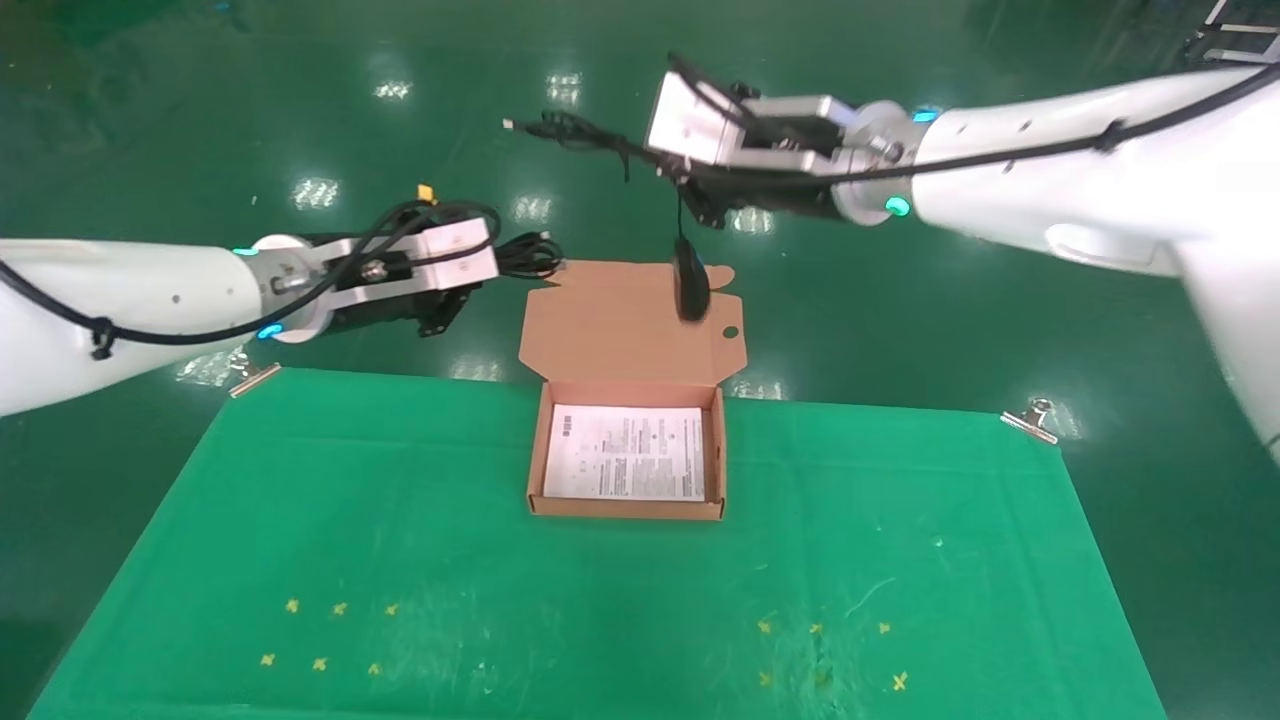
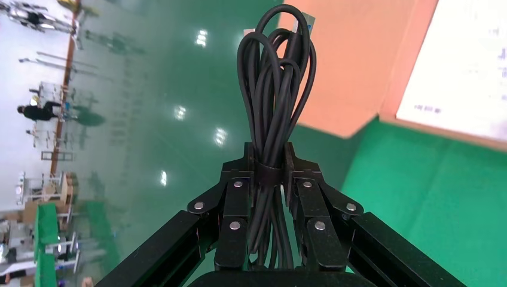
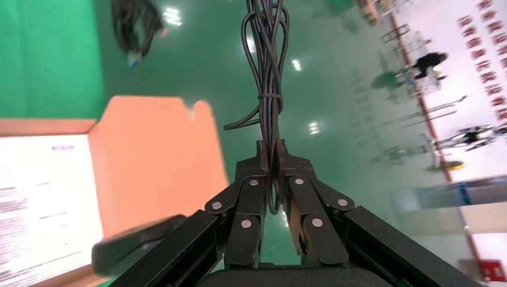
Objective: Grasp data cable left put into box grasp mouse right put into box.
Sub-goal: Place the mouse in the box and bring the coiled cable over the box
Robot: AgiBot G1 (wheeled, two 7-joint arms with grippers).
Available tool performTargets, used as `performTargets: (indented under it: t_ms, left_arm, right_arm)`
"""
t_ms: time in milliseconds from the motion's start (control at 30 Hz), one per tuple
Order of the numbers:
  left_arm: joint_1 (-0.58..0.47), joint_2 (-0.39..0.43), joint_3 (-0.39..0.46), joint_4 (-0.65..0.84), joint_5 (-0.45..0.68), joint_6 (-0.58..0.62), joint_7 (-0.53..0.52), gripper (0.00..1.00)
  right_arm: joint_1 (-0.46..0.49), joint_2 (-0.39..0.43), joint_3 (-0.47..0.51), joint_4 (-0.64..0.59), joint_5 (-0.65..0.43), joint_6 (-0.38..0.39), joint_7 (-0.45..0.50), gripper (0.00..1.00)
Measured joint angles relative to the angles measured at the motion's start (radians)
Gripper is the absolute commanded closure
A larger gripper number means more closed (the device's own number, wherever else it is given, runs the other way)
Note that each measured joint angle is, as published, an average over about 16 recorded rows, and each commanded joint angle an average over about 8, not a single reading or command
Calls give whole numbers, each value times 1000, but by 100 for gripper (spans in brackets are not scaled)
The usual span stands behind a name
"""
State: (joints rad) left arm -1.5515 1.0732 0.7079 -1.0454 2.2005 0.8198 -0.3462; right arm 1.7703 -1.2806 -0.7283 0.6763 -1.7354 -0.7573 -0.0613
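The left gripper hangs above the floor beyond the table's far left edge, level with the open lid, its fingers pinched on the cable. That black looped bundle sticks out past the fingertips toward the lid's left side, clear of the table; in the head view its loops end just beside the lid's upper left corner. The box sits at the middle of the table's far edge, open, with a white printed sheet lying flat inside and the lid standing up behind it, a round hole near its right side. The mouse dangles in front of the lid's upper right part, above the tray, hanging from its cord. The right gripper is high over the box's far right, fingers pressed together on that cord; the bunched cord trails out leftward, probably ending in a small plug, though the tip is hard to make out. Metal clips hold the green cloth at the table's far corners.
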Motion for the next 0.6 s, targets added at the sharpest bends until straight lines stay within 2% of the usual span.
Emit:
performTargets:
  t_ms: [600]
  left_arm:
    - [23,-45,13,-16,104,50,-84,100]
  right_arm:
    - [-76,-70,-42,-147,49,19,-68,100]
